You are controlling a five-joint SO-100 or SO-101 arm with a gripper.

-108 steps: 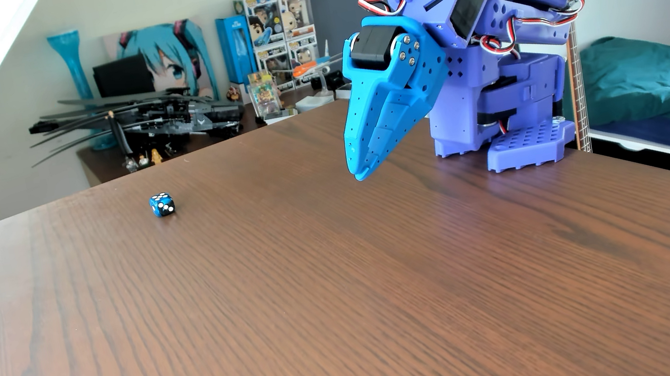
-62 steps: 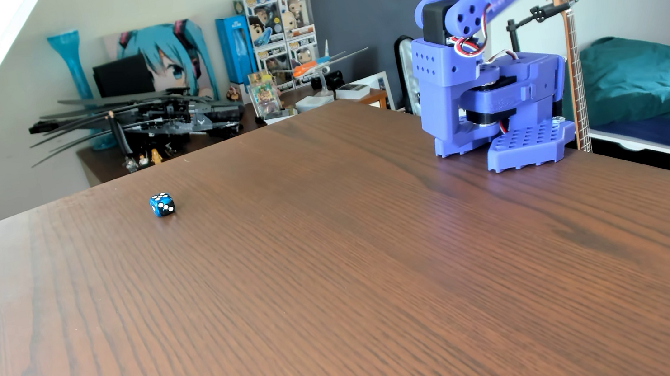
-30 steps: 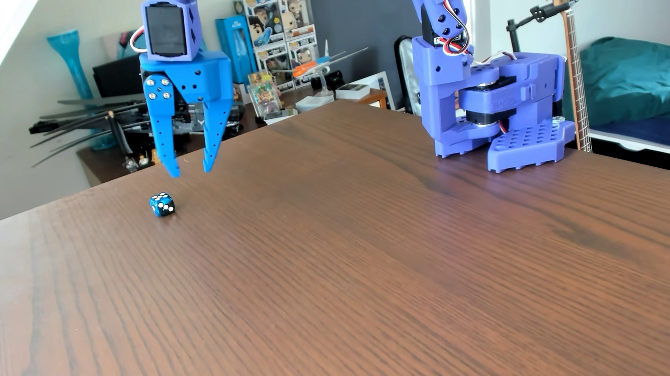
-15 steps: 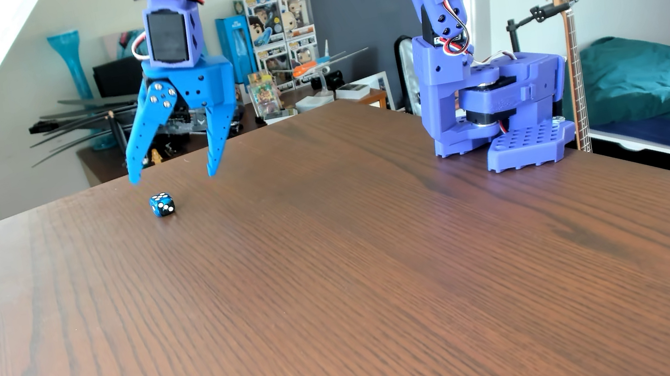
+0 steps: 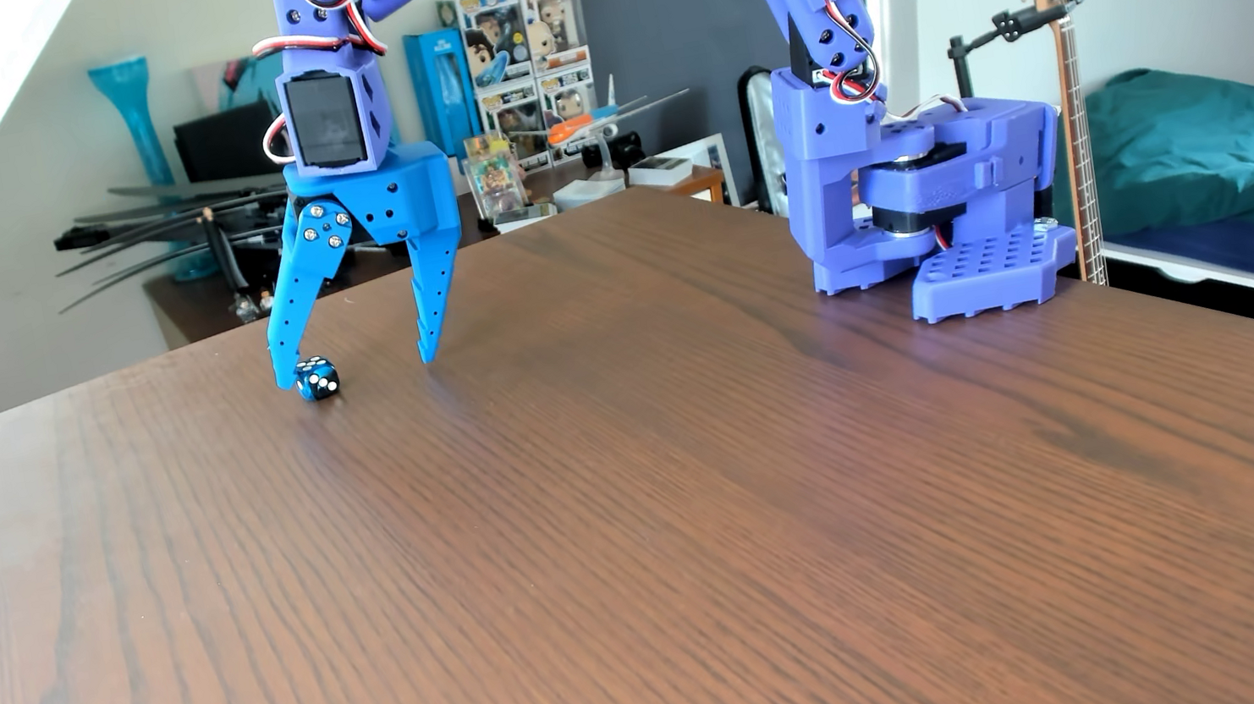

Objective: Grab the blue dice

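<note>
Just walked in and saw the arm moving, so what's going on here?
A blue robot arm is reaching down for the blue dice on the wooden table. Its gripper is open, tips down near the tabletop, with the dice between the fingers, right against the left finger as the view shows it. The right finger is well clear, so nothing is gripped yet.

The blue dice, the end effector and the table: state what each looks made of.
The blue dice: likely glossy resin or plastic, marbled blue and black with white pips and small highlights.
The end effector: matte bright blue plastic, probably 3D printed, dotted with small holes and fixed with metal screws.
The table: brown wood or wood-look laminate with dark grain lines and a soft sheen.
</note>
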